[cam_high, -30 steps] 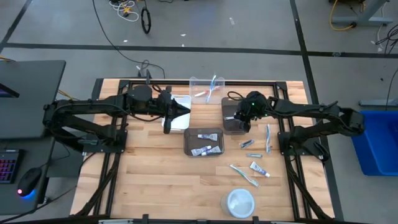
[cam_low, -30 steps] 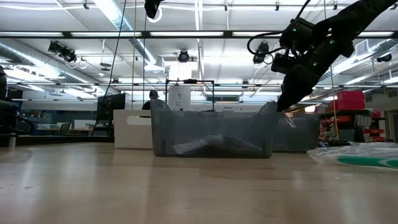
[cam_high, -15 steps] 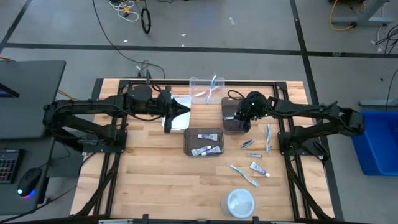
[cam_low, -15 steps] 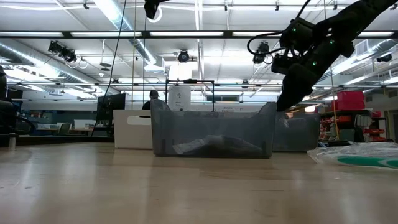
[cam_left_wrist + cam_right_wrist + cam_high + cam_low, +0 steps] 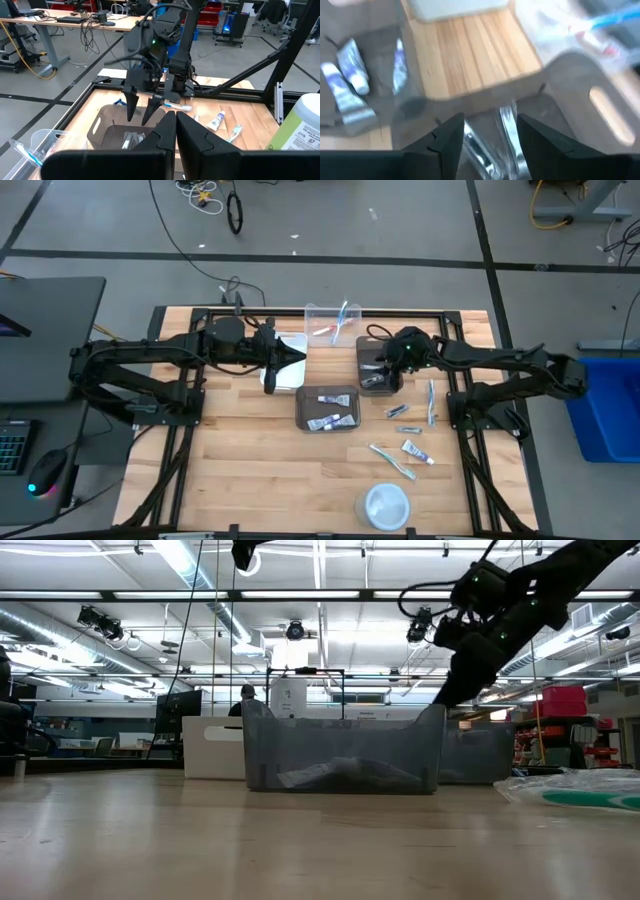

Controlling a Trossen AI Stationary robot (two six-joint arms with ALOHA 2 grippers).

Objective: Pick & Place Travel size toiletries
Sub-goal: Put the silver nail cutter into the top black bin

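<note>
My right gripper hovers open over the dark grey bin. In the right wrist view its fingers stand apart above slim silvery items lying on the bin's floor, touching nothing. The left wrist view shows that gripper from the front, with its tips just above the bin. My left gripper waits shut over the white bin. Loose toiletries lie on the table's right part: a toothbrush, small tubes and another toothbrush.
A grey bin at the table's middle holds small tubes. A clear bin at the far edge holds toothbrushes. A tall white-topped container stands near the near edge. Bare wood lies on the near left.
My right gripper has risen a little above the dark grey bin and drifted slightly toward the table's far left. The left arm and the items on the table have stayed put.
</note>
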